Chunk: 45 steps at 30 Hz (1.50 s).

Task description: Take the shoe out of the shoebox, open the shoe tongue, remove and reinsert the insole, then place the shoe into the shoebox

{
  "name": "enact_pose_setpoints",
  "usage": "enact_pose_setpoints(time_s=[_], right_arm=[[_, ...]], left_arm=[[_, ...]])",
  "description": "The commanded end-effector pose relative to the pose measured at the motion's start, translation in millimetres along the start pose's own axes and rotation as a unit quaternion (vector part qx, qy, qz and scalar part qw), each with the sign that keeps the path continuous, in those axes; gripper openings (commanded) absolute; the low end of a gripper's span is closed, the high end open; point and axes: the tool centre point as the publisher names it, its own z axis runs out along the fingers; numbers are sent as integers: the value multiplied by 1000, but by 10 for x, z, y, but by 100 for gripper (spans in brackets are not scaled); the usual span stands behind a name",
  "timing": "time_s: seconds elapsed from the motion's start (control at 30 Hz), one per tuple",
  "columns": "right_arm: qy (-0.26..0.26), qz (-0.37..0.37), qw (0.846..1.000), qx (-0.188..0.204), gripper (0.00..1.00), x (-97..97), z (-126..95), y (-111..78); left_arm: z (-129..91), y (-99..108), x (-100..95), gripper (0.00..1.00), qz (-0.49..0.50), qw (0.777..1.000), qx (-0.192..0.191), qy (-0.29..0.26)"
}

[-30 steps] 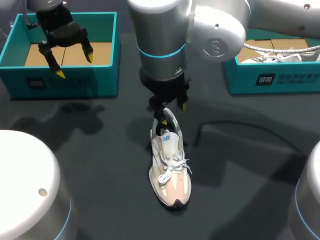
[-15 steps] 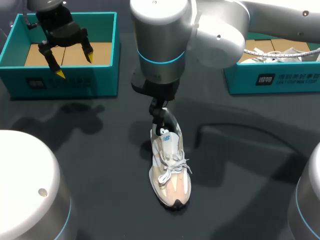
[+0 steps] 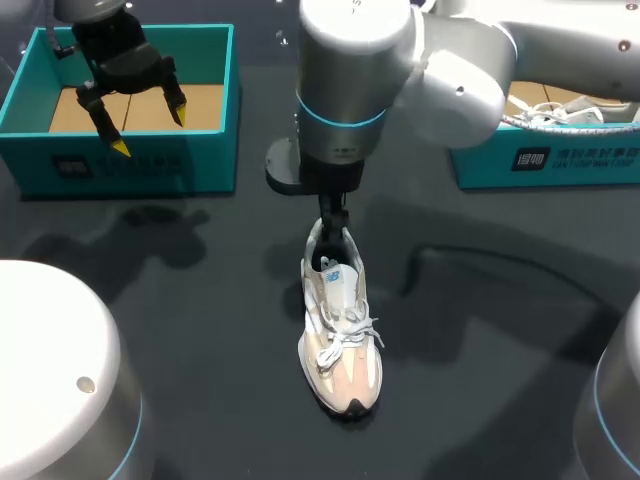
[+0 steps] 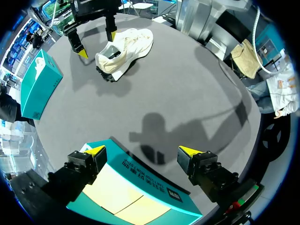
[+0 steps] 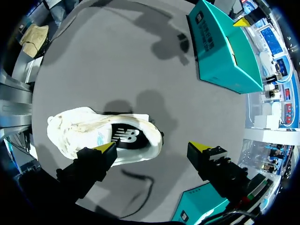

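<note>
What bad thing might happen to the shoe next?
The right pincer hangs open at the heel of the white sneaker, with one finger close to its opening. If it pinches only that thin edge, the sneaker might slip or tip over. The left pincer is away over the teal shoebox, so nothing steadies the sneaker. A push might slide it across the table.

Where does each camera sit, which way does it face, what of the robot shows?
Head view: above and behind, facing down on the table; left arm and right arm show.
Left wrist view: on the left wrist, facing down past the open left tool at a shoebox.
Right wrist view: on the right wrist, facing down past the open right tool at the shoe.
Shared: all show the shoe.
</note>
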Motion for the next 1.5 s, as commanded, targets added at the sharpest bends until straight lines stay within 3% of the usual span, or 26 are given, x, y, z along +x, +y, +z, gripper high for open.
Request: enact_pose_setpoints(time_s=[0.03, 0.27, 0.67, 1.1, 1.27, 1.5], right_arm=[[13, 1, 1000, 2, 100, -104, 130, 53], [27, 21, 999, 4, 100, -163, 332, 40], [26, 14, 999, 18, 100, -126, 587, 86], [23, 29, 999, 23, 100, -81, 799, 6], [26, 35, 999, 20, 93, -72, 882, -45], [32, 42, 999, 13, 75, -73, 947, -75]], left_arm=[[2, 2, 0, 100, 0, 1000, -1, 1], [2, 2, 0, 100, 0, 1000, -1, 1], [2, 2, 0, 100, 0, 1000, -1, 1], [2, 2, 0, 100, 0, 1000, -1, 1], [2, 2, 0, 100, 0, 1000, -1, 1], [2, 2, 0, 100, 0, 1000, -1, 1]])
